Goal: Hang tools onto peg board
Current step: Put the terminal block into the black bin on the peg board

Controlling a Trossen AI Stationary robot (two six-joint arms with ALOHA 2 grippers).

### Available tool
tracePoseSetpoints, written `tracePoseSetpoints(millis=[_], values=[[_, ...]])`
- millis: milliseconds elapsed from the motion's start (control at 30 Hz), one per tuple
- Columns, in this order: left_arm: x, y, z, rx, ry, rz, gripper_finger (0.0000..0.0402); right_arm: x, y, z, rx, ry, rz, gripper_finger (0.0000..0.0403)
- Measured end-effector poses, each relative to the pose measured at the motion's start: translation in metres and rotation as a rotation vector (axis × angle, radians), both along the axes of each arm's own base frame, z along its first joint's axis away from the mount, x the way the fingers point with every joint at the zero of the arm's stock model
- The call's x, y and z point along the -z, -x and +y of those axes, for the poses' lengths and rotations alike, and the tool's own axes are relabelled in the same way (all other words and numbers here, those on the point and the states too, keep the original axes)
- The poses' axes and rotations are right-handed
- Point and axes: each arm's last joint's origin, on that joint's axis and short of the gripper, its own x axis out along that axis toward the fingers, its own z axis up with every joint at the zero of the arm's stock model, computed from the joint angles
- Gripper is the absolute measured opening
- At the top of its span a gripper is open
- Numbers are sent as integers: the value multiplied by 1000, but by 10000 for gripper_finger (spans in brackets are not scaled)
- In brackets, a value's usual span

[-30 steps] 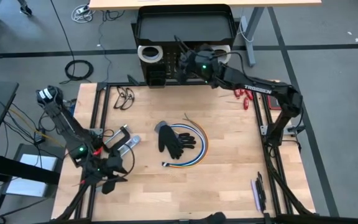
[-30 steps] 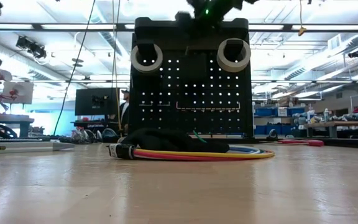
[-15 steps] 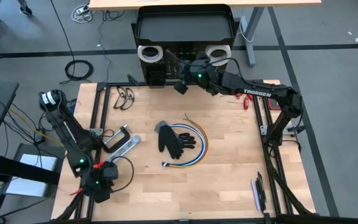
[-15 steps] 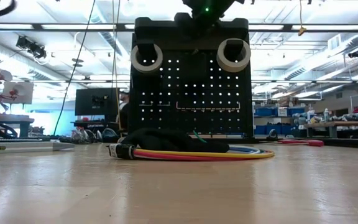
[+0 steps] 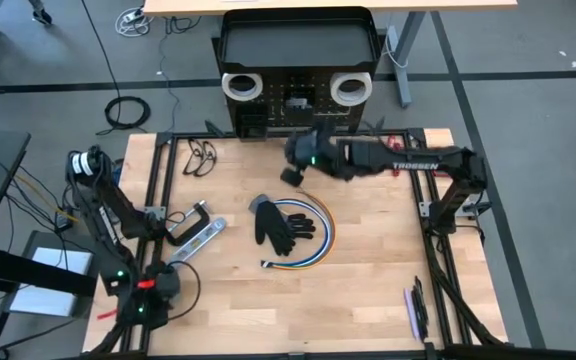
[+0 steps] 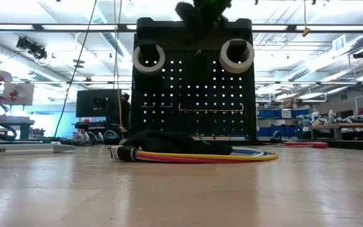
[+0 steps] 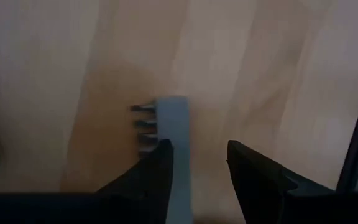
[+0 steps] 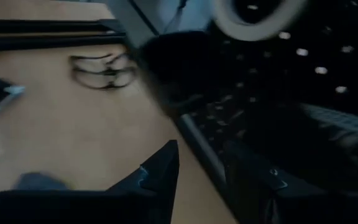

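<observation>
The black peg board (image 5: 298, 45) stands at the table's far edge, and two white tape rolls (image 5: 240, 87) (image 5: 349, 88) hang on its front. My right gripper (image 5: 293, 170) hovers open and empty just in front of the board; its wrist view shows the gap (image 8: 202, 167). My left gripper (image 5: 140, 305) is at the near left corner, pointing steeply down with its fingers apart (image 7: 199, 152). A grey toothed metal piece (image 7: 173, 118) shows between them, close against one finger. A black clamp (image 5: 194, 213) and a silver flat bar (image 5: 200, 237) lie on the table's left. My left gripper has the grey toothed piece (image 7: 178, 134) between its fingers, lengthwise along them, right beside one fingertip (image 7: 160, 158) and with a gap to the other. Whether that finger touches the piece, I cannot tell.
A black glove (image 5: 271, 224) lies on a coil of coloured cables (image 5: 318, 232) mid-table. A pair of black-framed glasses is far left, red-handled tools (image 5: 396, 155) far right, and a purple-handled tool (image 5: 414, 312) near right. Black frame rails line both table sides.
My right gripper has drawn back from the top of the peg board toward the table's near edge, sinking a little and tipping downward. My left gripper has swung toward the near left corner, gone lower and rolled about its wrist. Both tape rolls stay on the board.
</observation>
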Motion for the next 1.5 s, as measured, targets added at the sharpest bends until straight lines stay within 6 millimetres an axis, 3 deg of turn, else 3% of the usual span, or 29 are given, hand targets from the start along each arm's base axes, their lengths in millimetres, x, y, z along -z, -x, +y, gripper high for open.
tracePoseSetpoints(millis=[233, 333, 467, 667, 767, 867, 1067, 1200, 1333, 1500], values=[[10, -8, -1, -10, -113, -118, 159, -2, -5, 79, -134, -1, -64, 137], [13, -25, 10, -25, -250, -272, 144, -4, -5, 105, -200, -9, -102, 136], [11, -53, 22, -56, -393, -430, 118, -8, -5, 126, -251, -15, -150, 136], [-20, -86, 17, 76, -461, -542, 103, -8, -3, 136, -274, -8, -152, 135], [-37, -87, 17, 135, -495, -534, 102, 2, -5, 137, -277, -12, -180, 135], [-43, -78, 27, 178, -485, -439, 102, 20, -7, 140, -294, -24, -202, 135], [-17, -54, 54, 204, -478, -183, 102, 72, -4, 142, -315, -129, -301, 135], [10, -50, 58, 179, -384, -188, 101, 97, 5, 146, -313, -180, -330, 135], [18, -65, 51, 135, -275, -354, 101, 108, 9, 154, -348, -173, -320, 134], [7, -103, 51, 79, -272, -564, 101, 136, -7, 170, -443, -104, -312, 140]])
